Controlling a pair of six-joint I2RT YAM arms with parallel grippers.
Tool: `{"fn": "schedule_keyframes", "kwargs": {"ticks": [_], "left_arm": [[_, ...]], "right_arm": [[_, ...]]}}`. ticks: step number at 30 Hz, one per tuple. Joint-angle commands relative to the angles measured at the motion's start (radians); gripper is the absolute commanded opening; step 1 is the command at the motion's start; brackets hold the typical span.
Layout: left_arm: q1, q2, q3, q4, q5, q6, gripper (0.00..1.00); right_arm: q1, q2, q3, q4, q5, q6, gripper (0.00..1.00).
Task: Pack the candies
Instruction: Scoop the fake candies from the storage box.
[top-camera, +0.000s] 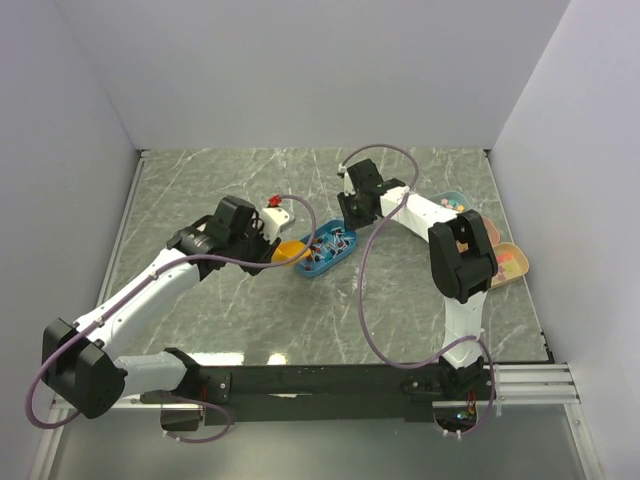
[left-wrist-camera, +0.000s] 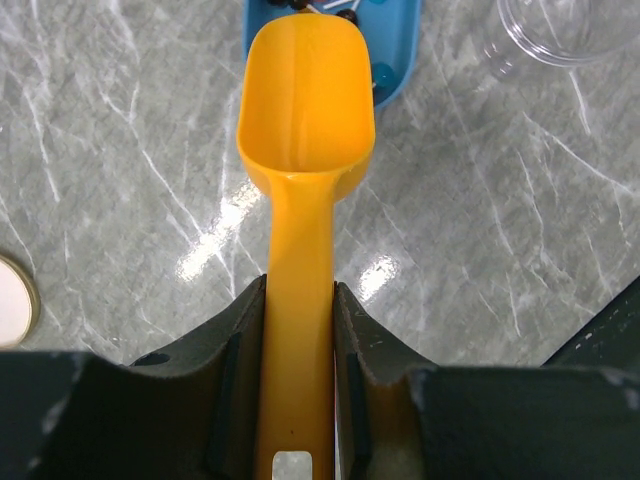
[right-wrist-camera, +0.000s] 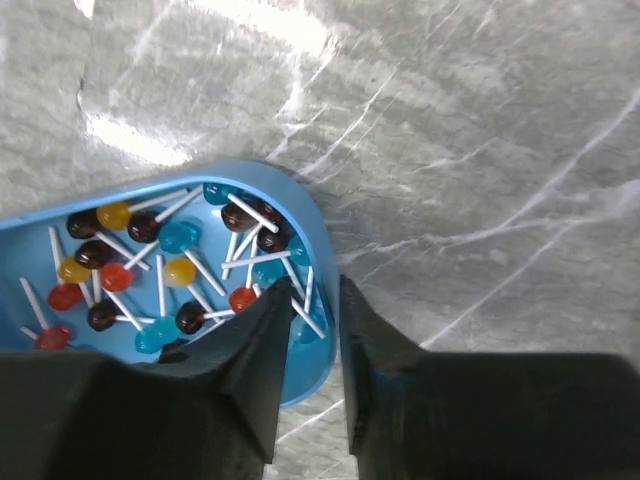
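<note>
My left gripper (left-wrist-camera: 300, 300) pinches the scoop (left-wrist-camera: 305, 100); my right gripper (right-wrist-camera: 312, 330) is closing on the tray (right-wrist-camera: 322, 235) rim. I should slide low under the candies (right-wrist-camera: 180, 240), tray steady.

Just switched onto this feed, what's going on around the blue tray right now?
The left gripper is shut on the handle of an orange plastic scoop, whose empty bowl reaches over the edge of the blue oval plastic tray. The right gripper has a finger on each side of that tray's end wall, closing to pinch it. The small lollipops, blue, dark, red and yellow on white sticks, lie in the tray; none is scooped yet. A clear plastic container stands nearby.
</note>
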Motion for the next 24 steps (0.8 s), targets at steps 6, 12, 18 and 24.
{"fn": "schedule_keyframes", "kwargs": {"ticks": [6,12,18,24], "left_arm": [[-0.066,0.05,0.105,-0.054,-0.079,0.079,0.01],[-0.112,0.082,0.127,-0.094,-0.156,0.123,0.01],[-0.132,0.113,0.17,-0.14,-0.241,0.171,0.01],[-0.152,0.169,0.233,-0.206,-0.251,0.208,0.01]], "right_arm": [[-0.003,-0.016,-0.048,0.058,-0.013,-0.037,0.23],[0.011,-0.075,-0.126,0.1,0.036,-0.043,0.09],[0.035,-0.132,-0.186,0.147,0.086,-0.053,0.01],[0.069,-0.167,-0.221,0.188,0.165,-0.057,0.0]]}}
